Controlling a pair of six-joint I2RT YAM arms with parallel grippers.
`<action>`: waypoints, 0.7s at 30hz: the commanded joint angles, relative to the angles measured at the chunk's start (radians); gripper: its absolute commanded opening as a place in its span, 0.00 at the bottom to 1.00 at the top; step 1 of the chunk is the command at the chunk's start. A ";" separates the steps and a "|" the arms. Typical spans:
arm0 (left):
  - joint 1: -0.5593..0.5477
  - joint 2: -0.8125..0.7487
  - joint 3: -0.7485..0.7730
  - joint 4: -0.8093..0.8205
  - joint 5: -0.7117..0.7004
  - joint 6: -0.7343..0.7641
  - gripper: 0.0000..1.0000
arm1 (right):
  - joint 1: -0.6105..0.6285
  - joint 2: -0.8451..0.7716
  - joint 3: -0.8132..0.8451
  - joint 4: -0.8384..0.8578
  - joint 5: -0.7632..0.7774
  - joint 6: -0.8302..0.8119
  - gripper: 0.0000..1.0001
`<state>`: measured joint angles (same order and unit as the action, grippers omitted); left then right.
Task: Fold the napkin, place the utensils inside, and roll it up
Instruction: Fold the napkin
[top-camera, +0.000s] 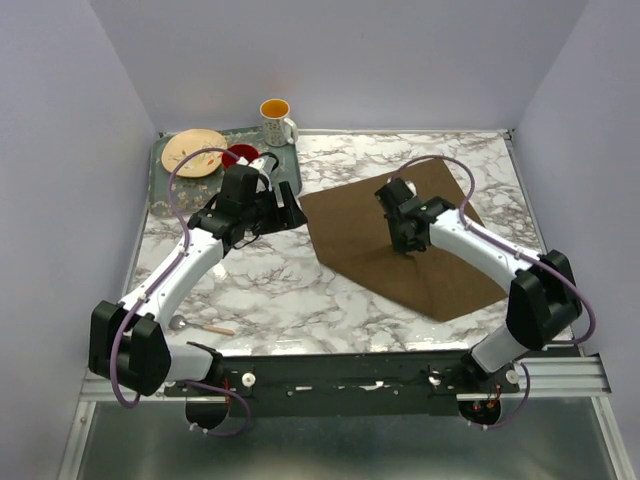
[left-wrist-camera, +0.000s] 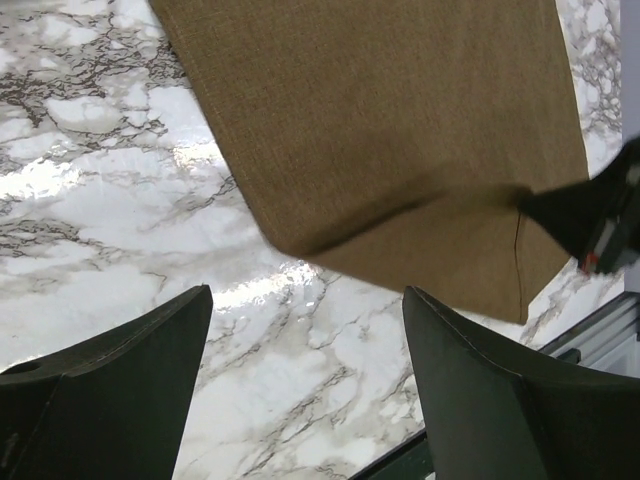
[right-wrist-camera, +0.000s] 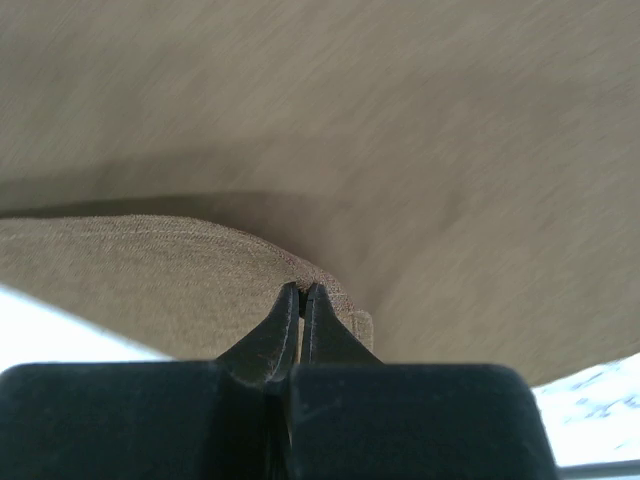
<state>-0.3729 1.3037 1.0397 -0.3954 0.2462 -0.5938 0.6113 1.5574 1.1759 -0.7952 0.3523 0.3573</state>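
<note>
The dark brown napkin (top-camera: 400, 245) lies on the marble table, right of centre, with one corner lifted and drawn over itself. My right gripper (top-camera: 408, 243) is shut on that corner; in the right wrist view its tips (right-wrist-camera: 302, 292) pinch a fold of the cloth (right-wrist-camera: 150, 270). My left gripper (top-camera: 289, 213) is open and empty just left of the napkin's left corner. In the left wrist view its jaws (left-wrist-camera: 305, 300) stand wide apart above bare marble, with the napkin (left-wrist-camera: 400, 130) beyond them. The spoon (top-camera: 196, 325) lies near the front left edge, beside the left arm's base.
A green tray (top-camera: 285, 170) at the back left holds a beige plate (top-camera: 194, 152) and a red item (top-camera: 240, 155). A white mug (top-camera: 277, 121) with an orange inside stands on the tray's back right corner. The right gripper also shows in the left wrist view (left-wrist-camera: 600, 215).
</note>
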 joint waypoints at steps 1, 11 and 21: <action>0.008 0.008 0.043 -0.034 0.053 0.080 0.87 | -0.172 0.107 0.118 0.079 -0.013 -0.155 0.01; 0.006 0.028 0.051 -0.057 0.059 0.115 0.87 | -0.327 0.389 0.447 0.082 0.008 -0.311 0.01; 0.008 0.081 0.075 -0.065 0.050 0.112 0.87 | -0.407 0.595 0.763 0.082 -0.042 -0.411 0.01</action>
<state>-0.3721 1.3670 1.0714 -0.4404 0.2844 -0.4973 0.2317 2.0693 1.8019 -0.7231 0.3447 0.0135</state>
